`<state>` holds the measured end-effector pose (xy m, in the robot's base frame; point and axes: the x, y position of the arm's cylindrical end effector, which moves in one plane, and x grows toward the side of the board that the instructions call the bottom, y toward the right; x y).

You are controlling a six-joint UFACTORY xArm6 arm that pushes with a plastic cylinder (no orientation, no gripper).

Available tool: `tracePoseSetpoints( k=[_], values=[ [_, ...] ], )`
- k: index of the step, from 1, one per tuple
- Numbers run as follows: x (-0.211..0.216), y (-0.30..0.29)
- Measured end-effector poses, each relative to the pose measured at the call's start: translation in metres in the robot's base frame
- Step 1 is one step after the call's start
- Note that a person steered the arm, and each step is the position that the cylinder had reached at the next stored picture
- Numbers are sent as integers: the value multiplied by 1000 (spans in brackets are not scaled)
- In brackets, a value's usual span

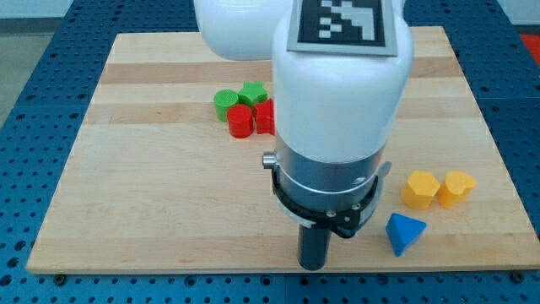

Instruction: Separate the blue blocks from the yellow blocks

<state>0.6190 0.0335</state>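
Note:
My tip [312, 267] touches the board near the view's bottom edge, left of the blue triangular block [403, 232]. The arm's white body hides the blue cube, so I cannot see it. Two yellow blocks sit side by side at the view's right: a hexagon-like one [420, 189] and a heart-like one [456, 187], just above the blue triangular block and apart from it.
A cluster sits at upper centre: a green round block [224, 104], a green star-like block [251, 92], a red cylinder [240, 121] and a red block [263, 117] partly hidden by the arm. The wooden board [152, 194] lies on a blue pegboard table.

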Motion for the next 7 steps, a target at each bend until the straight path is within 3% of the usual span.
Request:
tracePoseSetpoints(
  k=[2, 5, 7],
  values=[
    [0, 20],
    [-1, 213],
    [-35, 162]
  ],
)
